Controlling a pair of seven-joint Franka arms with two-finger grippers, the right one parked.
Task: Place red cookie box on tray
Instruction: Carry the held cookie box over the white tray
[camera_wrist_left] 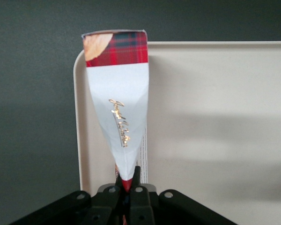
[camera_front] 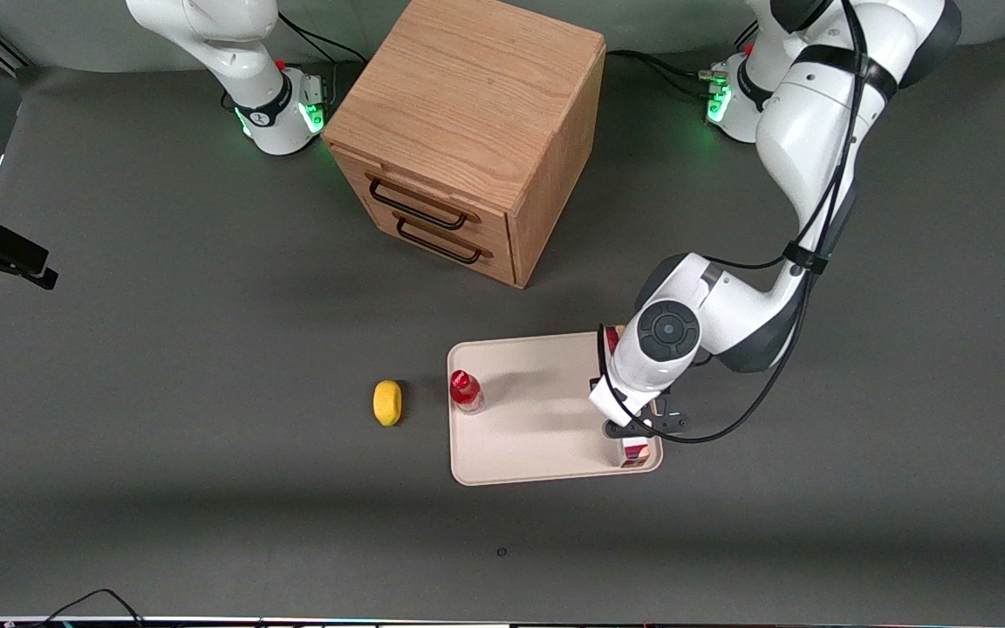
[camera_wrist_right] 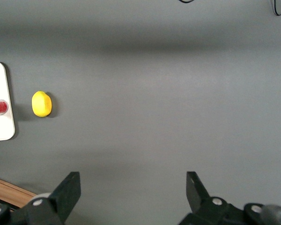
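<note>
Dark grey table (camera_front: 162,349). On it: big wood drawer box (camera_front: 468,131) at 12 o'clock, cream tray (camera_front: 537,419) near the middle, yellow lemon (camera_front: 387,402) just beside the tray at its 9 o'clock. The left arm's gripper (camera_front: 633,432) is above the tray edge.

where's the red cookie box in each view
Front view: red cookie box at the tray's working-arm edge, mostly hidden under the claw.
Left wrist view: box held in the claw, along the tray's rim.
Right wrist view: not in it.
Shared landmark: the tray.
</note>
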